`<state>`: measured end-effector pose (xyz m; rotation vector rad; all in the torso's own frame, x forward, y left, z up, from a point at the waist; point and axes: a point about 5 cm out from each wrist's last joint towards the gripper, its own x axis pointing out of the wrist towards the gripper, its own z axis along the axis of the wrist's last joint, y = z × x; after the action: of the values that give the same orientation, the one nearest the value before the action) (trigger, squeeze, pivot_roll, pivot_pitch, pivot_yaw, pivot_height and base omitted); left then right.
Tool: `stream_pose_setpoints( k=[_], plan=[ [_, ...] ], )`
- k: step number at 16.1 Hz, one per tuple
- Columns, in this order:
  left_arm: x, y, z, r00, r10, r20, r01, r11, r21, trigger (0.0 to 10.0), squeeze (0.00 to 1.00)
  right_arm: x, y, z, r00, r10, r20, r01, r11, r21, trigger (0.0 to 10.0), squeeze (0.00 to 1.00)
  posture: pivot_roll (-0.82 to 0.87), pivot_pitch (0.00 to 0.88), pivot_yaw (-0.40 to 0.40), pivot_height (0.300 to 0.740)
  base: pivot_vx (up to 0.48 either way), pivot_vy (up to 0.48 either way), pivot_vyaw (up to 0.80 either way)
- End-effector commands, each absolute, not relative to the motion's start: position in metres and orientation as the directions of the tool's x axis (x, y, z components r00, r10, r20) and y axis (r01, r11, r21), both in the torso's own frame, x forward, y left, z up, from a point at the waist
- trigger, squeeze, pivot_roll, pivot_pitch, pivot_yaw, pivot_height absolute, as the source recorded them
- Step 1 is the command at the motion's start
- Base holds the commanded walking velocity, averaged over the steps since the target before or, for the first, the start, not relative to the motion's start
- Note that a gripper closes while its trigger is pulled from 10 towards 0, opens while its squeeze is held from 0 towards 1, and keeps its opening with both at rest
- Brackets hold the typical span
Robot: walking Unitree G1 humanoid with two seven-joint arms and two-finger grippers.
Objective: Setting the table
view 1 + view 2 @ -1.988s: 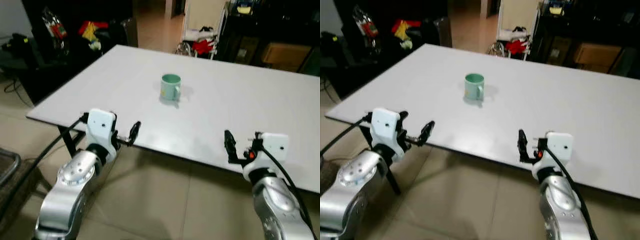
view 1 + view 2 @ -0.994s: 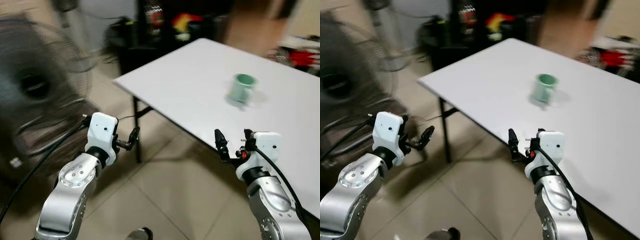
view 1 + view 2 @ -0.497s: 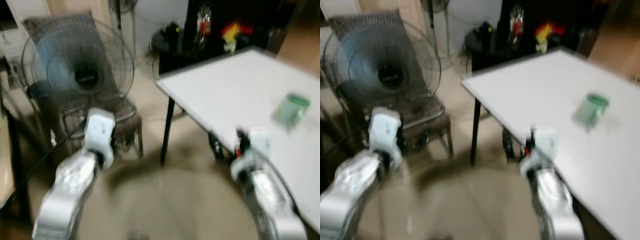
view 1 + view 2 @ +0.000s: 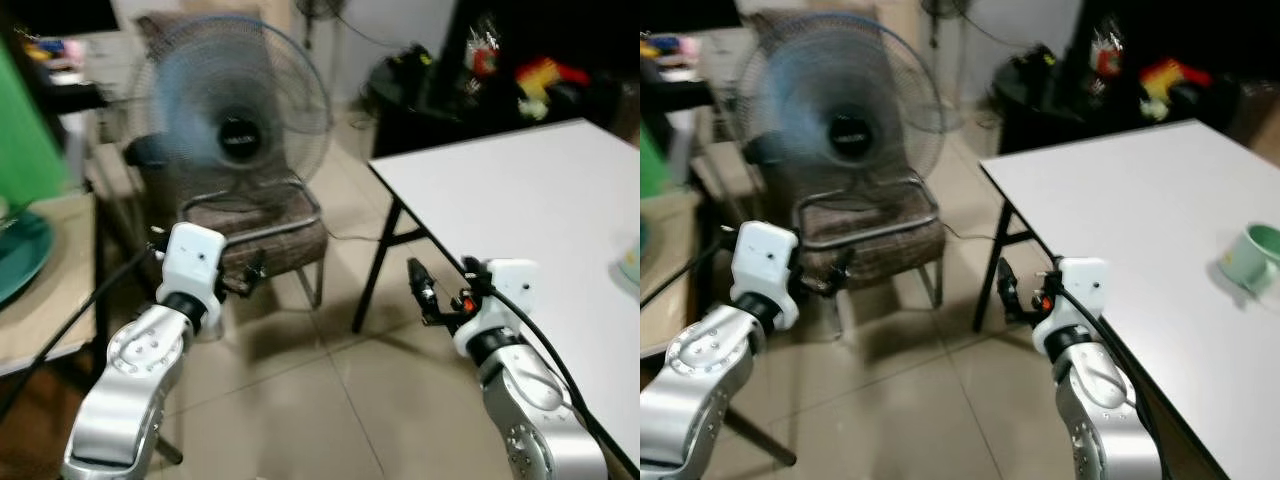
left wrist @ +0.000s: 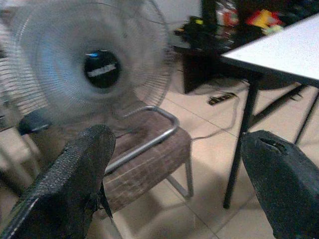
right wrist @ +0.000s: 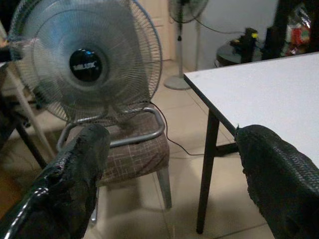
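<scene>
Left gripper: we hold our left gripper [image 5: 174, 184] out over the tiled floor [image 4: 300, 400], in front of the chair. In the left wrist view its two black fingers [image 5: 75, 174] stand wide apart with nothing between them.

Right gripper: our right gripper [image 6: 169, 184] hangs just off the near corner of the surface, over the floor. Its two black fingers [image 6: 75, 174] are likewise spread wide and grip nothing.

Surface: we see the large white rectangular table top on thin black legs [image 4: 1120, 190] to our right, its corner pointing toward the chair.

Mug: the small pale green ceramic mug [image 4: 1250, 255] stands upright on the surface, well away from both grippers, near the right edge of the right eye view. In the left eye view only a sliver of it [image 4: 632, 262] shows at the frame edge.

Fan: a round electric fan with a grey wire cage and a dark hub [image 4: 235, 110] stands ahead of us on the chair seat. Whether its blades are turning we cannot tell, since the pictures are blurred.

Chair: we see a low chair with a brown woven seat and a bent metal tube frame [image 4: 875, 240] between our two arms, beside the corner of the surface.

Left side: a teal round dish [image 4: 20, 255] rests on a pale wooden top [image 4: 50, 310] at our far left; details there are too blurred to make out.

Background: dark furniture with red and yellow items [image 4: 1165, 75] stands behind the surface.
</scene>
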<state>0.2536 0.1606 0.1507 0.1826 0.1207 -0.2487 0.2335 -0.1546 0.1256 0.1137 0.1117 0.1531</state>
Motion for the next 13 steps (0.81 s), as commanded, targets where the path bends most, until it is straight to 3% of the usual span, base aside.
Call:
stream_pose_setpoints(
  k=[1, 13],
  plan=[
    [0.253, 0.155, 0.153, 0.96, -0.249, -0.131, 0.268, 0.95, 0.16, 10.0, 0.0, 0.235, -0.156, 0.131, 0.984, 0.154, -0.09, -0.143, 0.983, 0.113, 10.0, 0.12, 0.05, 0.0, -0.017, 0.74, 0.0, 0.0, 0.8],
    [0.26, 0.161, 0.163, 0.976, -0.201, -0.086, 0.213, 0.963, 0.164, 10.0, 0.0, 0.24, -0.153, 0.126, 0.978, 0.178, -0.107, -0.157, 0.971, 0.182, 10.0, 0.12, 0.08, 0.0, -0.024, 0.74, 0.0, 0.0, 0.8]
  ],
)
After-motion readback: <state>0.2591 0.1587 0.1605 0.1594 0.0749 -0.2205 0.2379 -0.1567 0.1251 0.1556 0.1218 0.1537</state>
